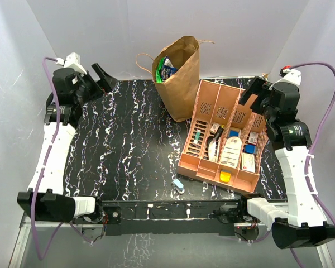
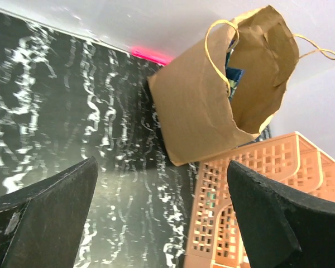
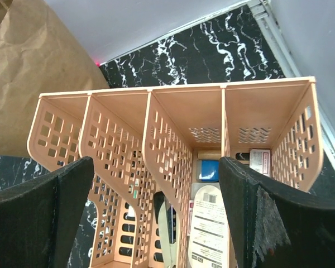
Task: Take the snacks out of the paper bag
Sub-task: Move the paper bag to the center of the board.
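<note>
Standing near the far edge of the surface [image 1: 128,145], the paper bag [image 1: 181,78] held the snacks [image 1: 166,68] in its open mouth, just beside the orange tray [image 1: 204,111]. The left gripper [image 2: 159,212] by the far left corner and the right gripper [image 3: 156,206] by the far right corner gaped wide, both empty.

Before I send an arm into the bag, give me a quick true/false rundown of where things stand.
1. The paper bag stands upright with snacks showing in its mouth. True.
2. The left gripper is shut on a packet. False: it is open and empty, away from the bag.
3. The right gripper is open and faces the orange tray. True.
4. The tray sits on the left arm's side of the bag. False: it is on the right arm's side.
5. A snack packet lies loose on the table. False: the only loose item there is a small pale-blue capsule near the front edge.
</note>
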You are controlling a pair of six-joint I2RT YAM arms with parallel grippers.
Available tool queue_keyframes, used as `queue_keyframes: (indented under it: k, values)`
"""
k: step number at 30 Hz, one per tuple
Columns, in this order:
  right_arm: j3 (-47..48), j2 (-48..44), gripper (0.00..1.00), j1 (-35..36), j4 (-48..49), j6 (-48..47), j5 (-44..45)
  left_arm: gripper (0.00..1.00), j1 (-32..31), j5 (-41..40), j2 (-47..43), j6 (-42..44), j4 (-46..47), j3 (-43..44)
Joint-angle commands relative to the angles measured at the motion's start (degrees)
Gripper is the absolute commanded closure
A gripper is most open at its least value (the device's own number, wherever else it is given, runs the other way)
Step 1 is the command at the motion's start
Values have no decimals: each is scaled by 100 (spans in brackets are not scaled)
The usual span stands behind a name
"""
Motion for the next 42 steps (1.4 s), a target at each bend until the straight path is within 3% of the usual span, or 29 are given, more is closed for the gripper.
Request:
queue_keyframes:
  k: [1,6,10,18,26,35,39,42]
  values:
    - [141,-12,2,-58,256,338,-380,2,102,1243,449,-1051,678,149]
    - [1,-173,2,-74,385,360,-1198,2,151,2386,1244,-2619,2328,-59]
    - [-100,-383,2,-84,616,353,-1626,2,167,2736,1839,-3622,3506,-147]
    - [-58,-624,2,-89,709,277,-1666,2,126,2588,3179,-4277,4312,476]
    - [-44,-706,2,-93,712,252,-1652,10,-316,2497,4166,-4562,5121,1471]
    - [55,-843,2,-87,596,269,-1643,18,-618,2017,3973,-4589,5765,1260]
    - [61,-899,2,-94,559,278,-1667,3,-625,1375,3251,-4201,5170,660]
    - [59,-934,2,-93,537,269,-1658,2,-629,958,2691,-3477,4438,506]
